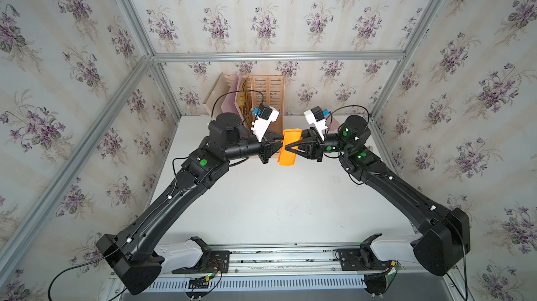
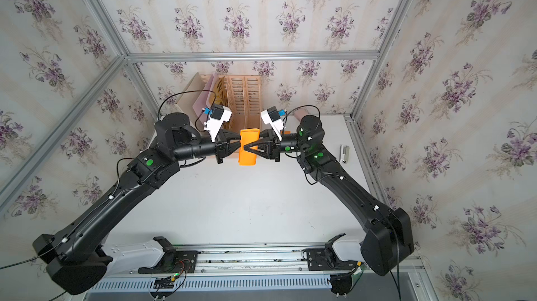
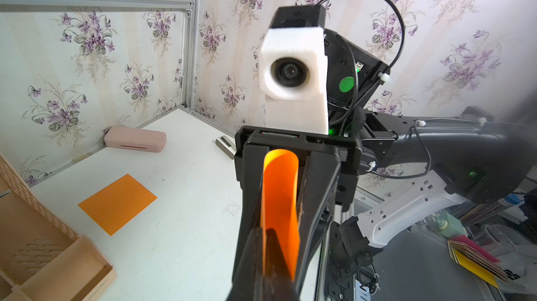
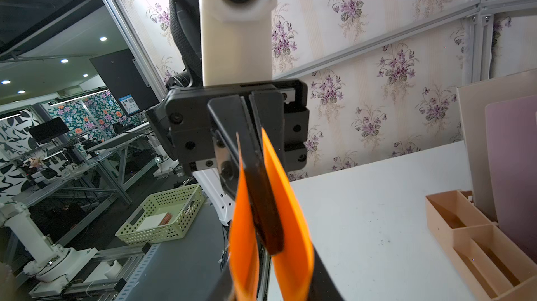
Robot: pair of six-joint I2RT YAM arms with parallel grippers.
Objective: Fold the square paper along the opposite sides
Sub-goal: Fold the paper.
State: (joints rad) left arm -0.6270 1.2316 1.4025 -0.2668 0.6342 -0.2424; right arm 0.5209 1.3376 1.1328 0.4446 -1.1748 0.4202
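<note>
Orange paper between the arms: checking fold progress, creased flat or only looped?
Looped, uncreased: the orange paper curves round at its bend, layers apart.

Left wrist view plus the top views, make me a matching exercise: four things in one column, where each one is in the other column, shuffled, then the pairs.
Things
1. curled orange paper
2. flat orange sheet
3. pink case
4. beige organizer

Places
A. standing upright at the back wall
B. lying flat on the open table
C. up off the table, between the left gripper and right gripper
D. lying by the wall near a table corner

Pairs: 1-C, 2-B, 3-D, 4-A
</note>
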